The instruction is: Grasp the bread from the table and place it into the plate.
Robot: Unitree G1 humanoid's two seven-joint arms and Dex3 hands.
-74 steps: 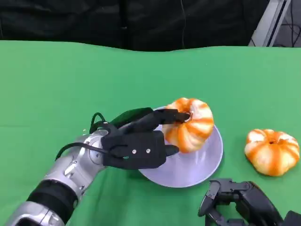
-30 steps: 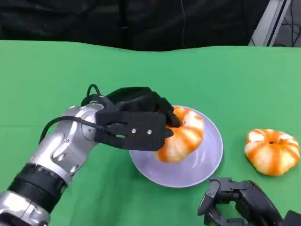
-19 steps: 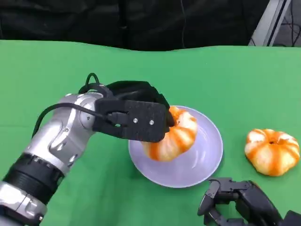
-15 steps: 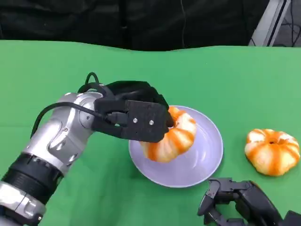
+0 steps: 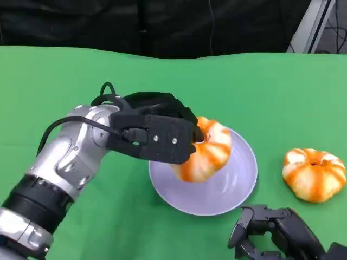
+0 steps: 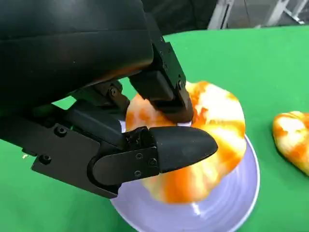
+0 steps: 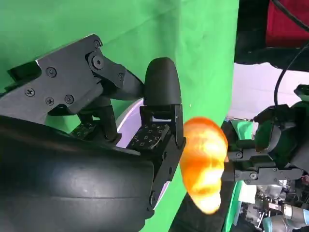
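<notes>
An orange-and-white striped bread (image 5: 210, 153) is gripped by my left hand (image 5: 157, 136), low over the left half of the pale lilac plate (image 5: 234, 181). Whether it touches the plate I cannot tell. In the left wrist view the black fingers (image 6: 164, 94) clamp the bread (image 6: 217, 125) from above and from the side, over the plate (image 6: 241, 205). My right hand (image 5: 271, 234) rests at the table's near right edge, holding nothing. The right wrist view has its fingers (image 7: 160, 126) apart, with the gripped bread (image 7: 203, 162) beyond them.
The second striped bread (image 5: 313, 174) lies on the green cloth right of the plate, also seen in the left wrist view (image 6: 292, 140). Green table stretches to the left and back. A dark backdrop closes the far edge, with a metal frame (image 5: 312, 24) at the back right.
My left hand turned palm-down over the bread, drew it left over the plate, then shifted it slightly back to the right. The right hand has not moved.
</notes>
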